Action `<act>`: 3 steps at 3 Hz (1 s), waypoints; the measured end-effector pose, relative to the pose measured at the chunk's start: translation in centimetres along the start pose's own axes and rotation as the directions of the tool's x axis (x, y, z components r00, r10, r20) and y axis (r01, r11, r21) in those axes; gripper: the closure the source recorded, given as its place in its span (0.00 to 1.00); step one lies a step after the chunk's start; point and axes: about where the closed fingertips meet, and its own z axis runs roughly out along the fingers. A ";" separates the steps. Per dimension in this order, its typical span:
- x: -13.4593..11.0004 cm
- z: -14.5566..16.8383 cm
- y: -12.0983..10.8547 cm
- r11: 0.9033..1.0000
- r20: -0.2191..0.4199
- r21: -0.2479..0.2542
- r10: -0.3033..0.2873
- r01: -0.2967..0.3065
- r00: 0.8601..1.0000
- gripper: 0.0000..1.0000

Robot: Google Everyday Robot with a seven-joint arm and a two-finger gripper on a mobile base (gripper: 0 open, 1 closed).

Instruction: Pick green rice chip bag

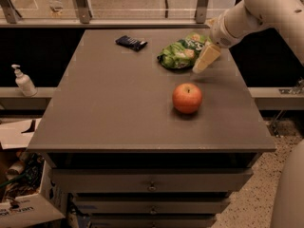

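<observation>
bag: green rice chip bag (182,54) lies on the table (109,113) toward the far right, at 12 o'clock from the apple (187,98).
gripper: gripper (199,67) is low over the tabletop, just beside the bag's 4 o'clock edge, tip angled down-left.
grip state: open, though it shows as one pale wedge from here.
apple: upright, apart from the bag.
wrapper: dark wrapper (130,42) at the bag's 10 o'clock, well apart.
off-table: pump bottle (23,81) on the ledge at the table's 9 o'clock.

furniture: grey drawer cabinet (118,108) | floor: speckled terrazzo (249,201) | rear: glass railing (83,4)
</observation>
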 end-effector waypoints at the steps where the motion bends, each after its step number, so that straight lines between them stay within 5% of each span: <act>1: -1.1 2.0 -0.8 0.998 0.031 -0.001 0.060 -0.060 0.998 0.00; 3: -3.0 5.2 -0.4 0.986 0.069 -0.028 0.167 -0.165 0.984 0.41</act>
